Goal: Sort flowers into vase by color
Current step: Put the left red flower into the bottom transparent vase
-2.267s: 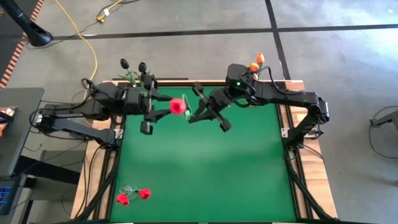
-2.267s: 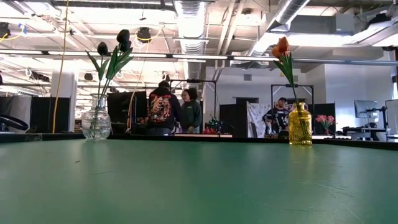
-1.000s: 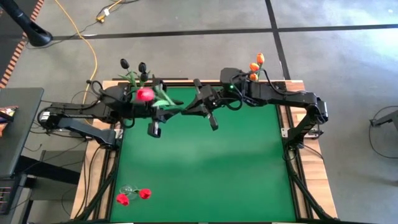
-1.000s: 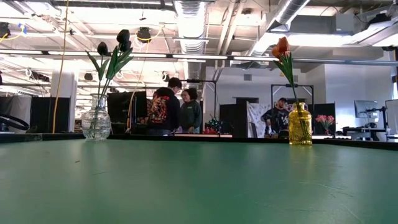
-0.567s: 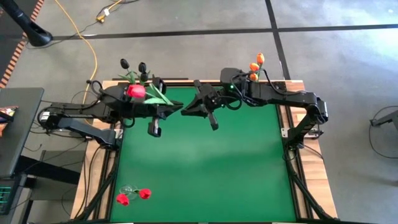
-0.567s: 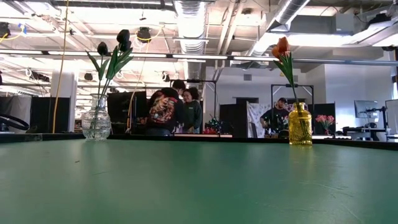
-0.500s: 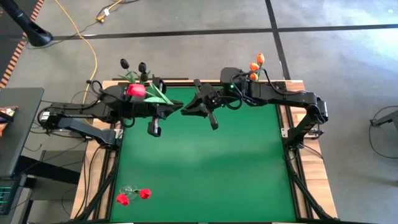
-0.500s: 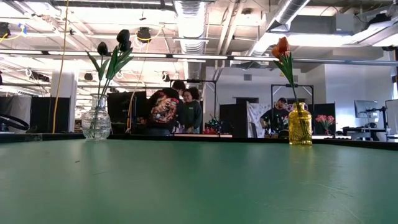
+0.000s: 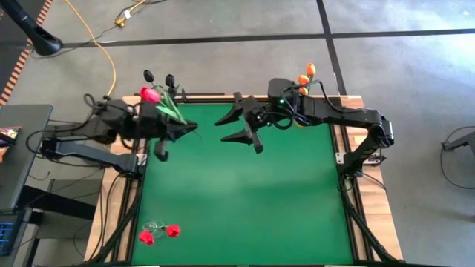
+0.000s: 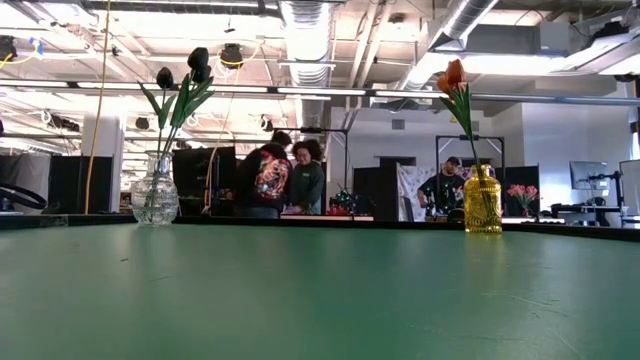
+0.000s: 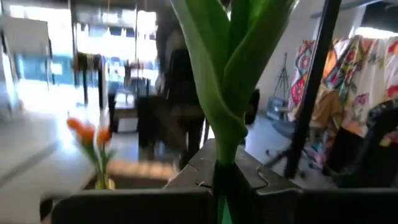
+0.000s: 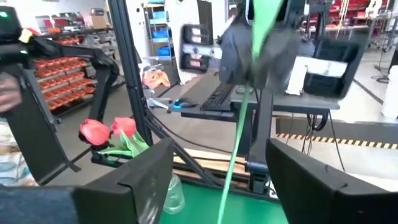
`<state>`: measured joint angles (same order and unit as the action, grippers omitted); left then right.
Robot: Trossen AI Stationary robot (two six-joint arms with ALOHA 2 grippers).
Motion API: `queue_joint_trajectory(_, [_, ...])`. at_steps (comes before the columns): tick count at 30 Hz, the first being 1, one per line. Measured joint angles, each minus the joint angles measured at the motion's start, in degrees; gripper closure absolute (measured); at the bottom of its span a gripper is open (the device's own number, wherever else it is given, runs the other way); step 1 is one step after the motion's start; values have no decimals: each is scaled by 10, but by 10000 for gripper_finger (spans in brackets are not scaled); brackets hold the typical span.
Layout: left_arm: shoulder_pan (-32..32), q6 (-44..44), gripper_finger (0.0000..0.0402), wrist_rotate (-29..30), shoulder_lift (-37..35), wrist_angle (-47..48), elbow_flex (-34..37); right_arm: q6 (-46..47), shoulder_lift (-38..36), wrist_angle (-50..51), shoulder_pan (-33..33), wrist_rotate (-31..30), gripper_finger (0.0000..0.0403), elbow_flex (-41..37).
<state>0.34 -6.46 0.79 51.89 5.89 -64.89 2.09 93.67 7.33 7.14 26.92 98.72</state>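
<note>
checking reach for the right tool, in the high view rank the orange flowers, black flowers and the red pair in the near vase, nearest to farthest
From the right tool:
1. Orange flowers, far right corner.
2. Black flowers, far left corner.
3. Red pair, near left corner, clearly farthest.

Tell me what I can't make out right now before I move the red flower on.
- Left pincer: high view, leaves of the red flower cover where it grips the stem.
- Flower head: left wrist view, cut off by the top edge; only leaves show.
- Both arms: low view shows neither, so height above the green mat can't be read there.
</note>
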Motion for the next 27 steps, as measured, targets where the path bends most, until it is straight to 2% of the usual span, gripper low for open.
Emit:
queue_joint_trajectory(5, [0,-92,401,-4,-65,123,0,0,-3,-5,0,0,112,0])
queue_joint_trajectory(12, [-2,-196,401,-74,-118,224,0,4,-5,-10,0,0,112,0])
queue_joint_trajectory(21, [-50,-190,401,-168,-125,302,0,42,-5,-9,-4,0,111,0])
queue_joint_trajectory(27, [-122,-167,401,-169,-124,361,0,56,-5,16,-8,0,111,0])
